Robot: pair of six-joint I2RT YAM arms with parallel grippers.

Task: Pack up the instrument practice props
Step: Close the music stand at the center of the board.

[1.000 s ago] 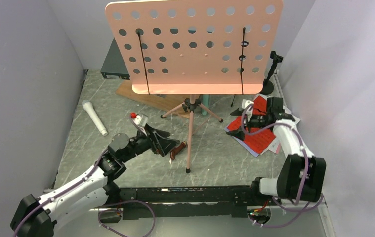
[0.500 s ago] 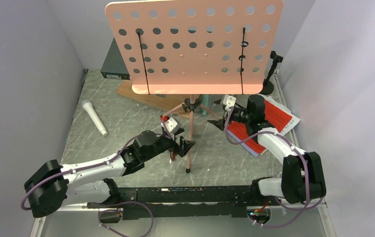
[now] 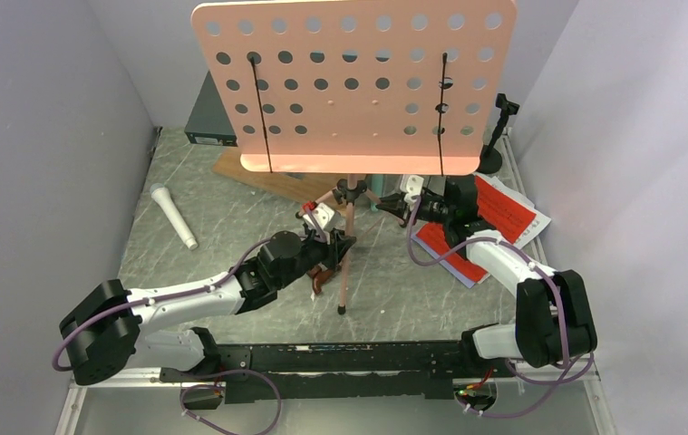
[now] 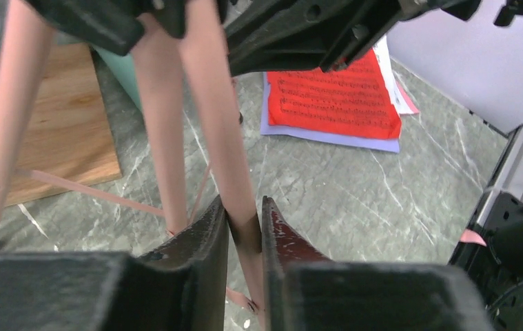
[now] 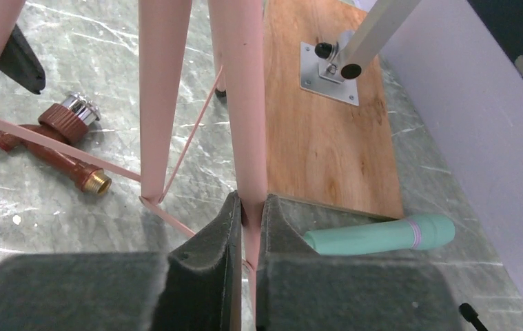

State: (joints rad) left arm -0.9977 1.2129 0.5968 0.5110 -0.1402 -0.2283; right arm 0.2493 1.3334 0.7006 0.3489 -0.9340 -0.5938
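The pink perforated music desk (image 3: 353, 86) stands on pink tripod legs at the table's middle. My left gripper (image 3: 346, 243) (image 4: 244, 214) is shut on the front tripod leg (image 4: 207, 103), its fingers pressed to both sides. My right gripper (image 3: 383, 204) (image 5: 251, 207) is shut on the right-hand tripod leg (image 5: 244, 103). Red and white sheet-music pages (image 3: 494, 216) (image 4: 337, 96) lie on the table at the right. A white microphone (image 3: 174, 216) lies at the left, and a mint microphone (image 5: 382, 234) lies behind the tripod. A black mic mount (image 3: 500, 127) stands at the back right.
A dark grey flat box (image 3: 211, 118) sits at the back left, partly behind the desk. A wooden board (image 3: 267, 177) (image 5: 327, 131) with a metal post lies under the desk. A small brown piece with a brass end (image 5: 58, 148) lies near the front leg. Walls close in on both sides.
Both arms swung in to the tripod: the left from beside the brown piece, the right from over the sheet music. Both grippers went from open to shut on a leg.
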